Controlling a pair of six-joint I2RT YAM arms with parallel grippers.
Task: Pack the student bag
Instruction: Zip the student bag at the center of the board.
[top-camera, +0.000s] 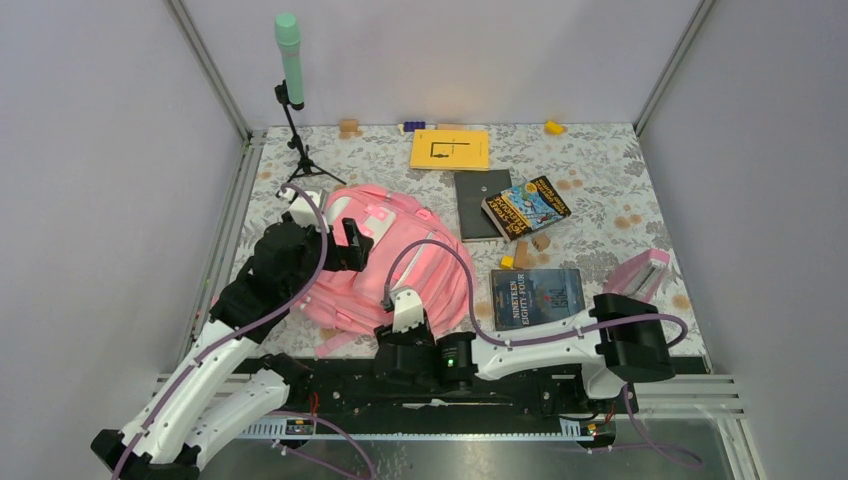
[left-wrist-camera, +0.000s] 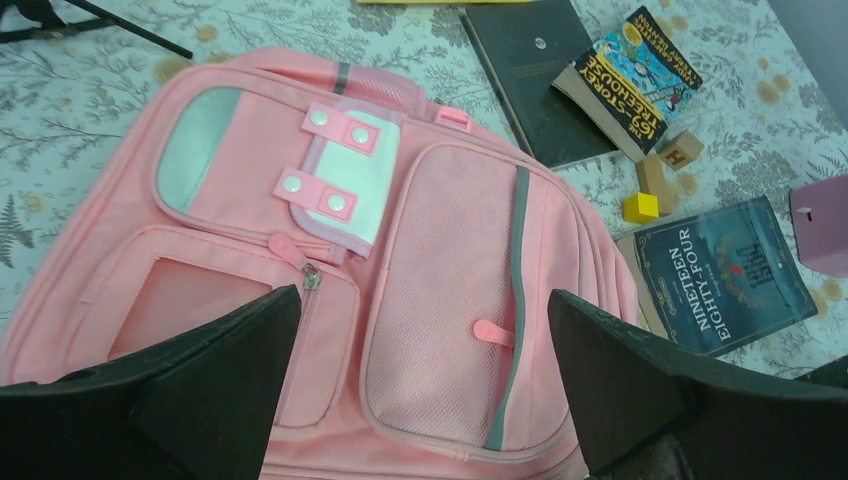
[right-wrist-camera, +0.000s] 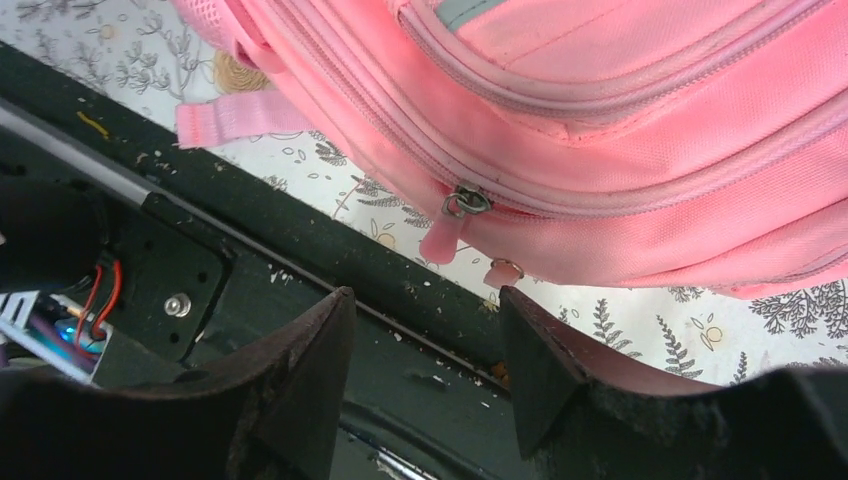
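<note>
The pink student bag (top-camera: 400, 262) lies flat on the floral table, front pockets up. In the left wrist view the bag (left-wrist-camera: 250, 180) fills the left and middle of the frame, with a mesh pocket (left-wrist-camera: 440, 300) and snap flaps. My left gripper (top-camera: 352, 243) hovers open and empty above the bag's front; the mesh pocket shows between its fingertips (left-wrist-camera: 422, 298). My right gripper (top-camera: 398, 318) is open and empty at the bag's near edge, above the black base rail. Its fingertips (right-wrist-camera: 425, 295) sit just short of a metal zipper slider (right-wrist-camera: 465, 202) with a pink pull tab (right-wrist-camera: 440, 240) on the bag (right-wrist-camera: 620, 130).
Right of the bag lie a Nineteen Eighty-Four book (top-camera: 537, 297), a colourful paperback (top-camera: 527, 207) on a dark notebook (top-camera: 478, 205), a yellow book (top-camera: 450, 148) and a small pink pencil case (top-camera: 637, 272). Small blocks are scattered about. A green microphone on a tripod (top-camera: 290, 60) stands back left.
</note>
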